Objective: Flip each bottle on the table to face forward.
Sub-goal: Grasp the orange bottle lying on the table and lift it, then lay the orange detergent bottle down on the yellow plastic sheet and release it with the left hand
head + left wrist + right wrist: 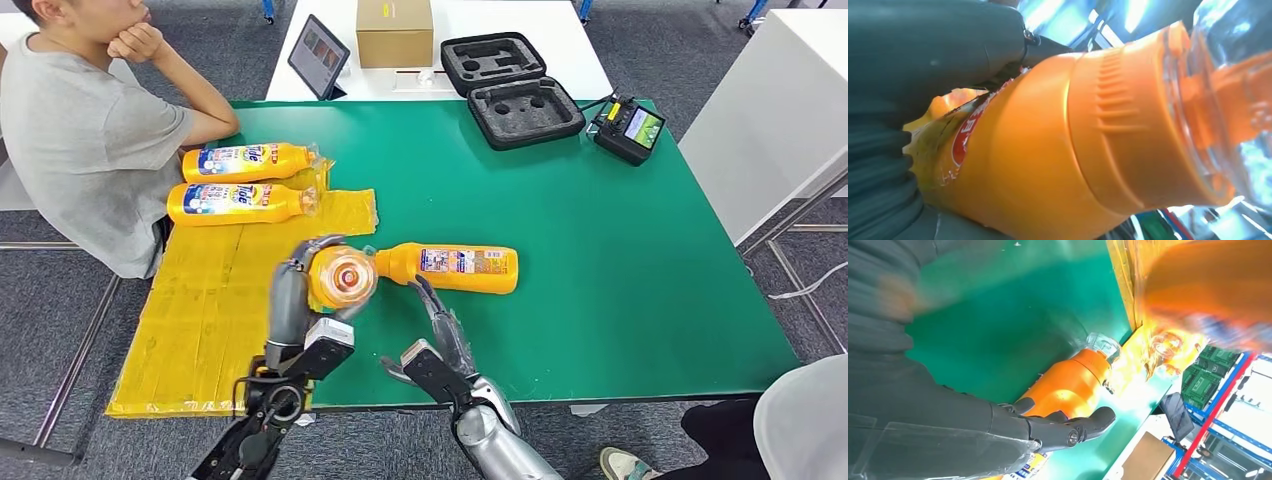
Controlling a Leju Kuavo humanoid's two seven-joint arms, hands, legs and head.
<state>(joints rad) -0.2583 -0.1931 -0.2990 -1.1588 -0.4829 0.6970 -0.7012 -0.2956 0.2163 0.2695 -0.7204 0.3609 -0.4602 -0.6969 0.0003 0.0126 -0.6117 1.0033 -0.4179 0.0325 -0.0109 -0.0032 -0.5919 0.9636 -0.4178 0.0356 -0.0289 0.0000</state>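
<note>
My left hand [293, 300] grips an orange detergent bottle [341, 277] lifted off the table, its cap end pointing at my head camera. Up close, the left wrist view shows this bottle [1048, 150] with its ribbed orange cap under a clear cover, my left hand [923, 60] wrapped around the body. A second orange bottle [465, 268] lies on its side on the green table [620, 260], small-print label up. My right hand [440, 335] is open, fingers stretched toward that bottle's neck. In the right wrist view my right hand's [998, 425] fingers [1083, 425] reach over the lying bottle [1073, 382]; contact is unclear.
Two more orange bottles [245, 160] [235, 200] lie side by side on a yellow mat [200, 320] at the table's left. A person [90, 130] sits beside them. At the back stand a tablet [318, 55], cardboard box [394, 30], black foam case [510, 90] and handheld device [628, 128].
</note>
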